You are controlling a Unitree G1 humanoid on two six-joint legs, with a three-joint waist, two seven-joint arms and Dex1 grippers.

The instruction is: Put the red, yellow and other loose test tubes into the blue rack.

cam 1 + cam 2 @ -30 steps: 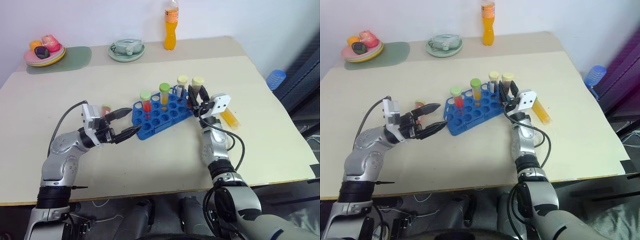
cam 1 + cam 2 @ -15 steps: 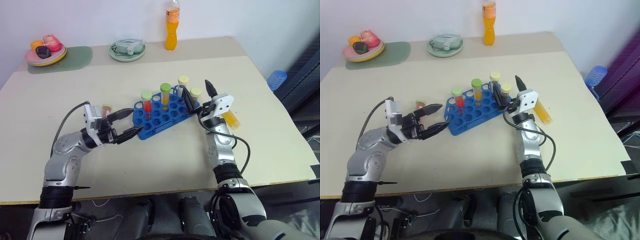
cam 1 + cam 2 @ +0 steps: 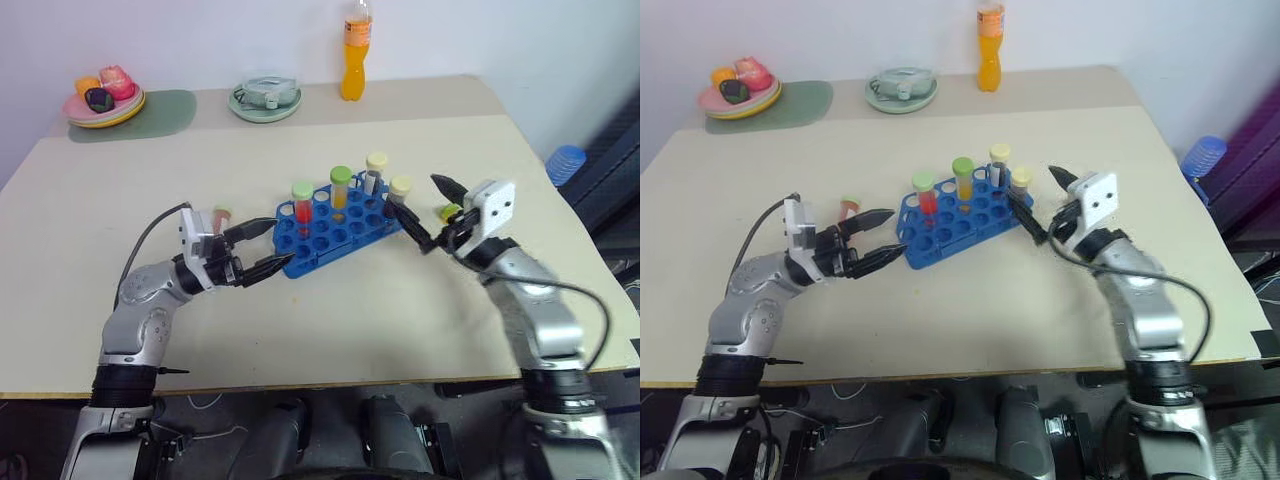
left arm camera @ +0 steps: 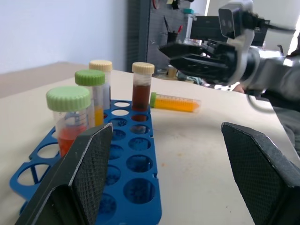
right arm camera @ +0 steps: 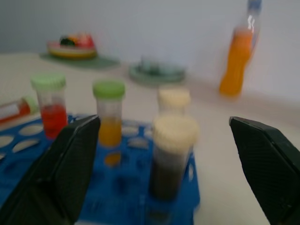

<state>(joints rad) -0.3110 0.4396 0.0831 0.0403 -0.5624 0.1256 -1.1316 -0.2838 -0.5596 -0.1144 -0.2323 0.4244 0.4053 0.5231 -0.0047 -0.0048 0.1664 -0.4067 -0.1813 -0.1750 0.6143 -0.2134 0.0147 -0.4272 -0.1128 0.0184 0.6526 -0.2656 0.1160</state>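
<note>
The blue rack sits mid-table, right between the two grippers, and it carries four upright tubes, three of them toward its far side. Nearest the left gripper stands the red tube with a green cap; next to it the yellow tube, also green-capped; then a clear tube with a cream cap; and at the corner closest to the right gripper, a dark brown tube capped in cream. Apart from the brown tube, the near row of holes is unfilled.

Left gripper is open, fingers spread and holding nothing, tips just short of the rack's near-left corner. Just behind that gripper a loose red tube lies flat on the table. Right gripper is wide open too, nothing in it, hovering just off the rack's right end by the brown tube. Beyond it, seen from the left wrist, a loose orange tube with a green cap lies on its side.

The table is a plain beige top against a pale wall. At the far edge: an orange drink bottle, a pale green dish, and a plate of colourful food on a green mat. A blue ribbed item sits off the right edge.
</note>
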